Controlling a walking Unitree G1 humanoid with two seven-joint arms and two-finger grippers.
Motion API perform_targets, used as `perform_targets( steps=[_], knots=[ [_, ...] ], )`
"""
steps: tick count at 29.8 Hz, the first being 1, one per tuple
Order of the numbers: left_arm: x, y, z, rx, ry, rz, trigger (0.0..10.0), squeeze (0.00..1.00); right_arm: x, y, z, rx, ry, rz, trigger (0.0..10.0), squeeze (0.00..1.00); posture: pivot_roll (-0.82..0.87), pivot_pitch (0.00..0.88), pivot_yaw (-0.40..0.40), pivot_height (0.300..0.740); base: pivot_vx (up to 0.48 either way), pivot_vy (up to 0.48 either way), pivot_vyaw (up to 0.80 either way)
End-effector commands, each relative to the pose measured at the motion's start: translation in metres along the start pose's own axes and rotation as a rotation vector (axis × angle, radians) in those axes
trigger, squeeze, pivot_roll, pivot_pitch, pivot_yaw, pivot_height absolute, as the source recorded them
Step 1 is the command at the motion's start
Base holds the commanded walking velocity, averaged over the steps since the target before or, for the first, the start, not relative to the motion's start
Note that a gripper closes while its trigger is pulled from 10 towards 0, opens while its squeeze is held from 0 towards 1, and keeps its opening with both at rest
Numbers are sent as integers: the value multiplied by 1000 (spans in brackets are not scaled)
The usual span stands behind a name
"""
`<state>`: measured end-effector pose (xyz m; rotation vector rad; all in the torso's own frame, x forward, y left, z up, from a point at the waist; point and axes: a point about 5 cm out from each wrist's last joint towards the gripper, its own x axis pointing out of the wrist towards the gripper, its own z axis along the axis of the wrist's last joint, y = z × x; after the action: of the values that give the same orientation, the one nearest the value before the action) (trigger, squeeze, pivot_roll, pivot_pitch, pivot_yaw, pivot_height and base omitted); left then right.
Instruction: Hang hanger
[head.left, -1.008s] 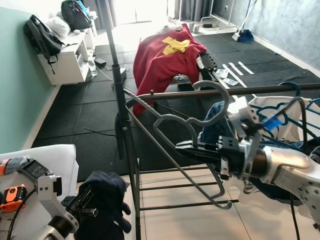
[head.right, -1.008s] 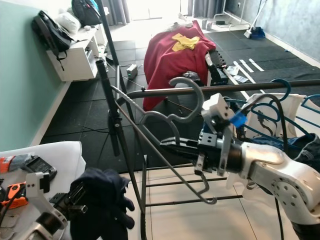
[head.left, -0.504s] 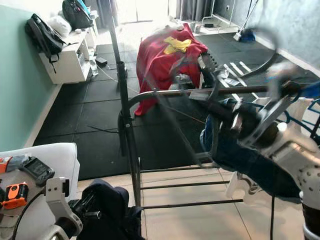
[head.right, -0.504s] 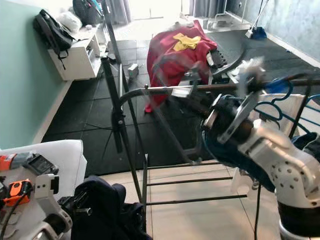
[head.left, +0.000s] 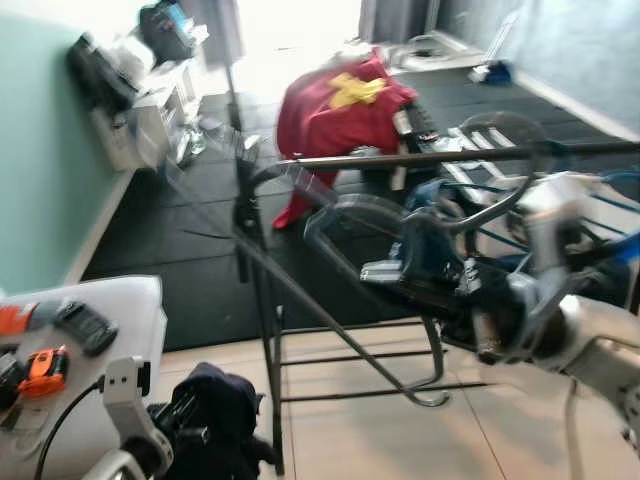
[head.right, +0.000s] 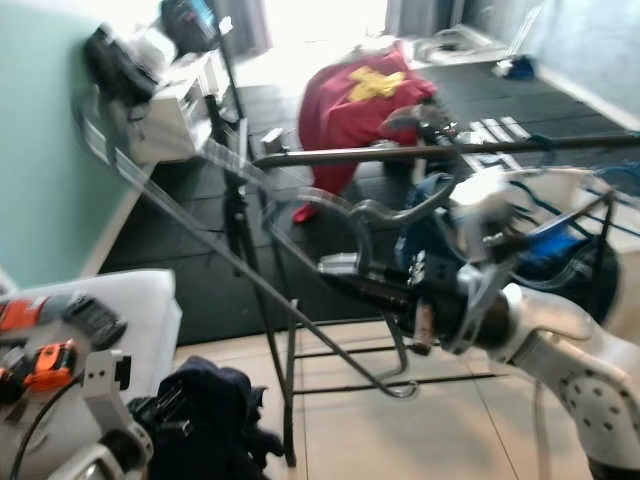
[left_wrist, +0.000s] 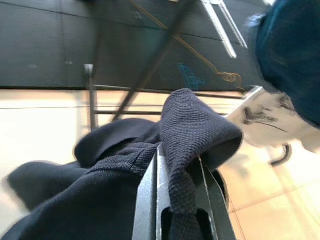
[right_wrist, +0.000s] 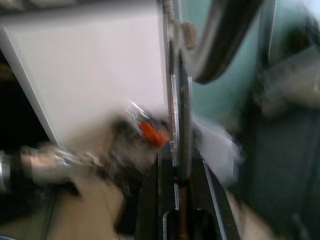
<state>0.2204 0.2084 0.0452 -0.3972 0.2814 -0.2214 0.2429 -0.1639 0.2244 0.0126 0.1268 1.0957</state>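
Note:
A grey hanger is held in front of the clothes rack, and my right gripper is shut on its upper part, near the hook. The hanger's hook is blurred and sits at the height of the dark rail; I cannot tell whether it is over the rail. In the right wrist view the fingers close on the hanger's wire. Low at the left, my left gripper is shut on a dark navy garment that hangs near the floor.
The rack's upright pole and slanted brace stand between my arms. Blue hangers and clothes fill the rail's right part. A white table with an orange tool is at the left. A red garment lies farther back.
My right arm has moved at about the same height and now points left, with the hanger in front of the rack. The camera has shifted. The left gripper still holds the navy garment.

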Motion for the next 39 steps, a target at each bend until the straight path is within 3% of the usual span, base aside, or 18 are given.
perform_targets(
  steps=[1, 3, 6, 9, 10, 11, 12, 13, 14, 17, 18, 20, 22, 26, 29, 36, 37, 39],
  knots=[
    [-5, 5, -5, 7, 13, 27, 10000, 0, -5, -29, -44, 3, 219, -230, 10000, 0, -177, 47, 43, 736, -356, 0, 0],
    [-5, 5, -5, 7, 13, 27, 10000, 0, -5, -29, -44, 3, 219, -230, 10000, 0, -177, 47, 43, 736, -356, 0, 0],
    [-5, 6, -7, 11, 15, 36, 10000, 0, -21, -46, -93, 102, 328, -432, 10000, 0, -175, 47, 37, 736, -311, 0, 0],
    [-5, 6, -7, 13, 15, 38, 10000, 0, -24, -46, -101, 117, 345, -456, 10000, 0, -175, 47, 37, 736, -311, 0, 0],
    [-6, 11, -13, 54, 48, 79, 10000, 0, -32, -48, -125, 180, 357, -543, 10000, 0, -170, 46, 32, 736, 0, 0, 0],
    [-6, 11, -13, 54, 48, 79, 10000, 0, -32, -48, -125, 180, 357, -543, 10000, 0, -170, 46, 32, 736, 0, 0, 0],
    [-8, 18, -23, 114, 96, 136, 10000, 0, -41, -48, -148, 251, 354, -639, 10000, 0, -165, 43, 33, 736, 0, 0, 0],
    [-8, 18, -23, 114, 96, 136, 10000, 0, -41, -48, -148, 251, 354, -639, 10000, 0, -165, 43, 33, 736, 0, 0, 0],
    [-10, 23, -31, 163, 134, 173, 10000, 0, -48, -46, -167, 312, 347, -719, 10000, 0, -164, 43, 33, 736, 0, 0, 0],
    [-13, 25, -40, 163, 157, 207, 10000, 0, -57, -44, -187, 368, 348, -803, 10000, 0, -163, 44, 33, 736, 0, 0, 0],
    [-16, 25, -46, 115, 159, 235, 10000, 0, -62, -39, -201, 399, 352, -852, 10000, 0, -155, 42, 34, 736, 0, 0, 0],
    [-16, 25, -46, 115, 159, 235, 10000, 0, -62, -39, -201, 399, 352, -852, 10000, 0, -155, 42, 34, 736, 0, 0, 0],
    [-25, 18, -62, 54, 187, 245, 10000, 0, -67, -29, -221, 479, 303, -912, 10000, 0, -144, 44, 37, 736, 0, 0, 234],
    [-41, 7, -83, 93, 269, 235, 10000, 0, -64, -21, -229, 522, 230, -897, 10000, 0, -131, 46, 37, 736, 0, 0, 653],
    [-43, 7, -85, 99, 278, 239, 10000, 0, -63, -21, -229, 518, 228, -892, 10000, 0, -131, 46, 37, 736, 0, 0, 712],
    [-53, 30, -97, 129, 310, 248, 10000, 0, -67, -23, -239, 557, 197, -946, 10000, 0, -127, 53, 41, 736, 0, 0, 85],
    [-58, 48, -105, 145, 348, 254, 10000, 0, -67, -25, -248, 586, 195, -979, 10000, 0, -132, 56, 49, 736, 0, 0, -763],
    [-58, 48, -105, 145, 348, 254, 10000, 0, -67, -25, -248, 586, 195, -979, 10000, 0, -132, 56, 49, 736, 0, 0, -763]
  ],
)
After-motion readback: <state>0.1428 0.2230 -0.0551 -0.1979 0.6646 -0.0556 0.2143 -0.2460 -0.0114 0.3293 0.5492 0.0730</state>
